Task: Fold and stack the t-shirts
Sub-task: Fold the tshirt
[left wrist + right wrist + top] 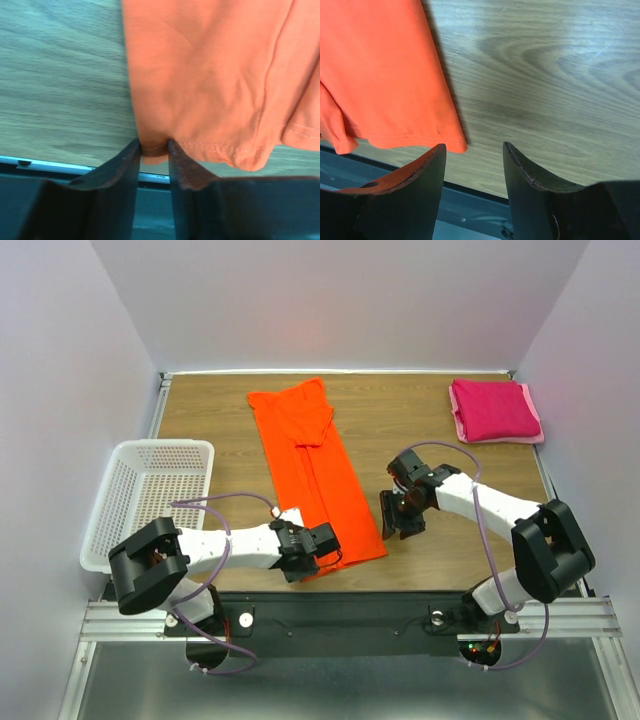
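Left gripper (154,150) pinches orange shirt (210,75) at hem corner; right gripper (474,160) open beside other corner. I reckon cloth limp, light: take corners.

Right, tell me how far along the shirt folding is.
Done: pink shirt folded at the far right corner. In hand: orange shirt is a long strip; left fingers pinch its near hem, right fingers open beside it. To do: fold it shorter, stack both.
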You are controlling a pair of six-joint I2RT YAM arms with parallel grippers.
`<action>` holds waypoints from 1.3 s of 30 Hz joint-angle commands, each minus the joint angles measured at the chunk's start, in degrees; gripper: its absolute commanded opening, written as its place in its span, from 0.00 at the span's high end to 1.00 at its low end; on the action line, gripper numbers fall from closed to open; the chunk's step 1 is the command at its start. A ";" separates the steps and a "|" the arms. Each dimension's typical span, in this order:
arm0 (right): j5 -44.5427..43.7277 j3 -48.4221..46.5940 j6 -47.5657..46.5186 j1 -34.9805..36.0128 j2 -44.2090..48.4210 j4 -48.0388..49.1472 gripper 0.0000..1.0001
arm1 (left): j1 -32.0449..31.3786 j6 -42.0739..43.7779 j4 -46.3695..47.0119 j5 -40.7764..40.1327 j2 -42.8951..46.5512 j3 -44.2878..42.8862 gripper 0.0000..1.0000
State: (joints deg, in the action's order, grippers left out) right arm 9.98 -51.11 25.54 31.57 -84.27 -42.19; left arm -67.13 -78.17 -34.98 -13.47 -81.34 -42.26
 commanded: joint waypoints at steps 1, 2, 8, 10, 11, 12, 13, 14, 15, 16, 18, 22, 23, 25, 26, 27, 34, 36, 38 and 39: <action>0.92 0.13 1.18 1.29 -1.16 2.73 0.45 | -0.10 0.47 1.05 -0.50 -3.12 1.22 0.70; 0.75 0.22 1.79 1.91 -1.33 2.91 0.46 | -0.10 0.74 1.23 -0.41 -3.21 1.04 0.73; 0.39 0.66 3.20 3.40 -2.65 3.52 0.50 | -0.10 2.49 2.90 -0.24 -3.91 0.86 0.88; 1.44 0.84 3.29 3.76 -3.27 3.61 0.50 | -0.10 2.93 3.08 -0.32 -4.35 0.60 0.94; 1.27 0.93 3.38 4.28 -3.62 3.61 0.50 | -0.10 3.37 3.16 -0.32 -4.53 0.34 0.95; 1.01 1.10 3.72 4.46 -3.71 3.70 0.50 | -0.10 3.55 3.25 -0.32 -4.70 0.25 0.96; 0.83 1.19 3.81 4.55 -3.71 3.96 0.50 | -0.10 3.64 3.34 -0.41 -4.70 0.25 1.00; 0.57 1.19 3.90 4.64 -3.97 4.05 0.50 | -0.10 3.81 3.34 -0.41 -4.70 0.16 1.00; 0.40 1.45 3.90 4.64 -4.15 4.22 0.50 | -0.10 3.90 3.52 -0.41 -4.70 0.25 1.00; 0.39 1.45 3.99 4.73 -4.41 4.23 0.50 | -0.10 3.99 3.60 -0.41 -4.70 0.25 1.00; 0.04 1.98 3.82 4.90 -5.29 4.58 0.51 | -0.01 4.17 3.78 -0.32 -4.53 0.42 1.00; -0.57 3.21 4.08 5.78 -6.70 5.80 0.56 | -0.01 4.43 3.87 -0.50 -4.18 0.51 1.00; -0.66 3.56 4.17 6.04 -6.96 5.98 0.57 | 0.07 4.43 3.87 -0.50 -4.26 0.60 1.00; -1.01 4.18 4.17 6.66 -8.01 6.25 0.58 | 0.25 4.78 4.22 -0.41 -3.92 0.78 1.00; -1.01 4.35 4.08 7.01 -8.71 6.42 0.59 | 0.34 4.96 4.39 -0.41 -3.91 0.95 1.00; -1.01 4.53 3.99 7.10 -9.24 6.42 0.62 | 0.42 5.05 4.40 -0.41 -3.65 0.95 1.00; -1.80 4.18 4.17 7.72 -10.04 6.77 0.74 | 0.95 5.31 3.87 -0.41 -2.33 1.39 1.00; -2.59 3.92 4.08 7.80 -10.21 6.69 0.81 | 0.95 5.31 3.52 -0.32 -1.90 1.57 1.00; -3.64 3.83 4.08 7.80 -9.95 6.51 0.88 | 0.95 5.31 3.08 -0.41 -1.46 1.65 1.00; -4.69 3.74 4.08 7.80 -9.51 6.08 0.92 | 0.95 5.40 2.56 -0.41 -1.02 1.74 1.00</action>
State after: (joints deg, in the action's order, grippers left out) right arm 10.87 -49.41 29.91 38.09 -91.35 -38.17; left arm -66.61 -73.30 -30.13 -12.47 -82.56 -42.98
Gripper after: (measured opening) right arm 0.130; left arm 0.146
